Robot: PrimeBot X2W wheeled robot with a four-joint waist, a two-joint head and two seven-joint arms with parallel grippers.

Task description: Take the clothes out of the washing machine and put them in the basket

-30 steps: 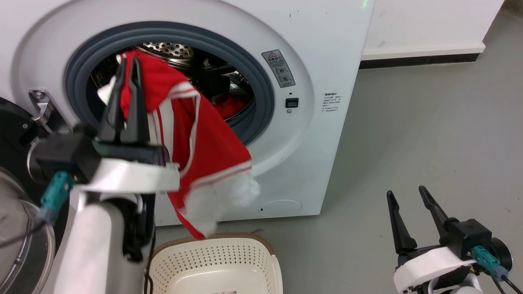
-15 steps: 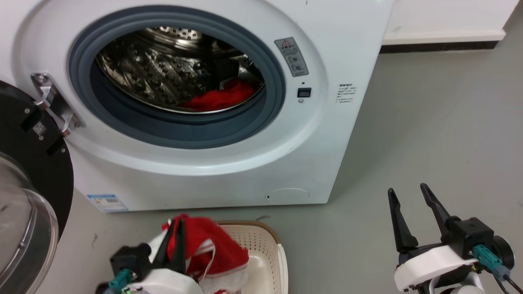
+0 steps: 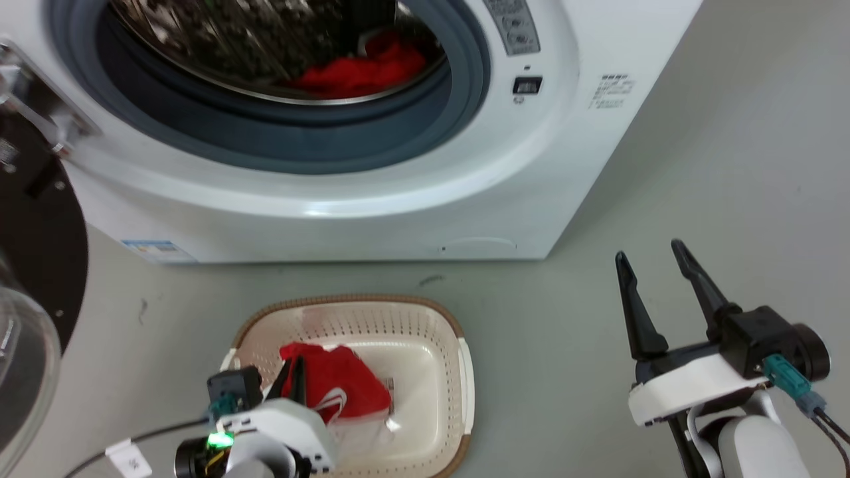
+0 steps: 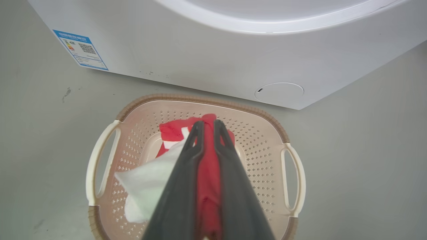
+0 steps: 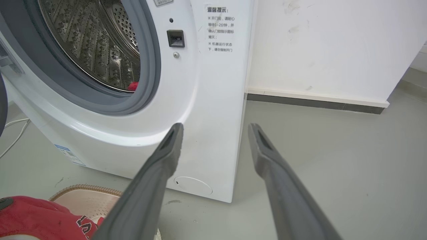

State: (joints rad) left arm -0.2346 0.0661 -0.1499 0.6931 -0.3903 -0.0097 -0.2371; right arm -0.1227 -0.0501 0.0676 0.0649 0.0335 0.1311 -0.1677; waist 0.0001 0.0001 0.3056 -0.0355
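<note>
One red garment (image 3: 345,385) has come down into the basket (image 3: 358,301).

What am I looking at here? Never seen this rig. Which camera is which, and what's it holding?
This is a wheeled robot with two arms, each ending in a two-fingered gripper. The head view looks down from its head. The two wrist views come from cameras on its left and right wrists, looking along the fingers. On the grey floor stands a large white front-loading washing machine, its black-framed glass door open. In front sits a cream perforated plastic basket with a brown rim. The left gripper is closed on a red and white fabric garment, down inside the basket. The right gripper is open and holds nothing. More red fabric lies in the steel drum.
</note>
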